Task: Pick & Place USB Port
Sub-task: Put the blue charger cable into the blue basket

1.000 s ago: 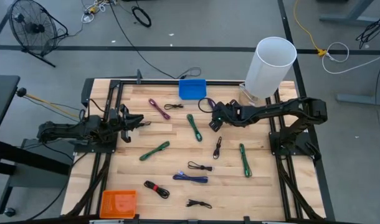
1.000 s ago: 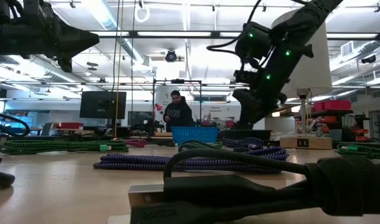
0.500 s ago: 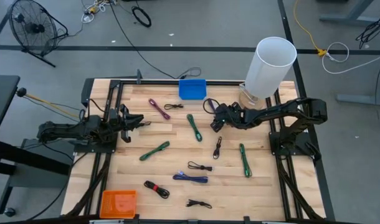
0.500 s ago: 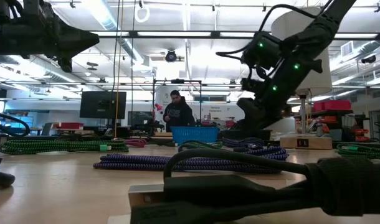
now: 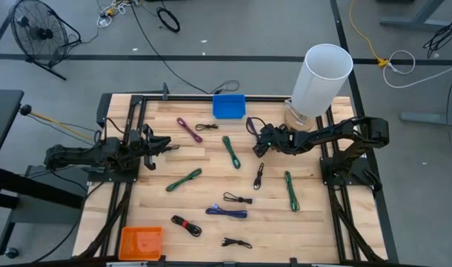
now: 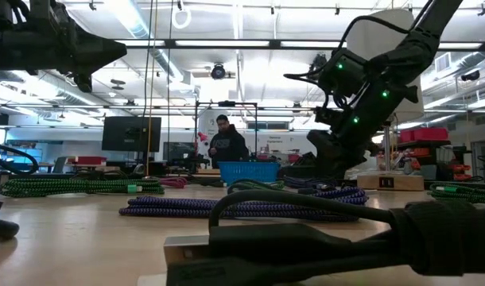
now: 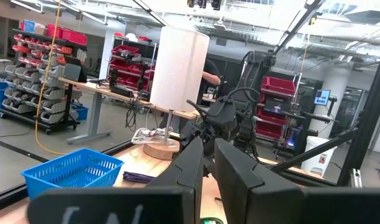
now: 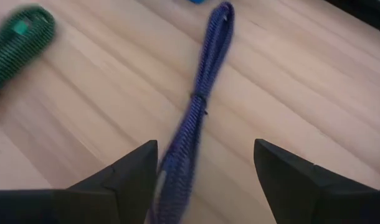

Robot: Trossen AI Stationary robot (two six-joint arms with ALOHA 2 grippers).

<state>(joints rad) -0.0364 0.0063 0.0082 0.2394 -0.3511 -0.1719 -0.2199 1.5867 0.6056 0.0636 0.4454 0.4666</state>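
Note:
Several bundled cables lie on the wooden table. A purple-blue bundle [image 8: 199,106] lies flat on the wood near the blue basket [image 5: 229,105]; it shows beside the right arm in the high view [image 5: 251,124]. My right gripper [image 8: 205,148] [image 5: 258,138] is open low over that bundle, with one finger on either side of it and the bundle closer to one finger [image 8: 137,168]. Whether that finger touches it cannot be told. My left gripper [image 5: 164,145] [image 7: 205,149] waits shut at the table's left side, off the wood.
Green bundles [image 5: 231,151] [image 5: 184,179] [image 5: 290,190], black cables [image 5: 259,176] [image 5: 238,198], a blue-purple bundle [image 5: 227,212] and a pink one [image 5: 187,128] are scattered about. A white cylinder [image 5: 322,74] stands at the far right corner, an orange tray [image 5: 141,241] at the near left.
My right gripper has moved a little toward the table's right edge and downward, nearing the purple-blue bundle. The cables have stayed where they were.

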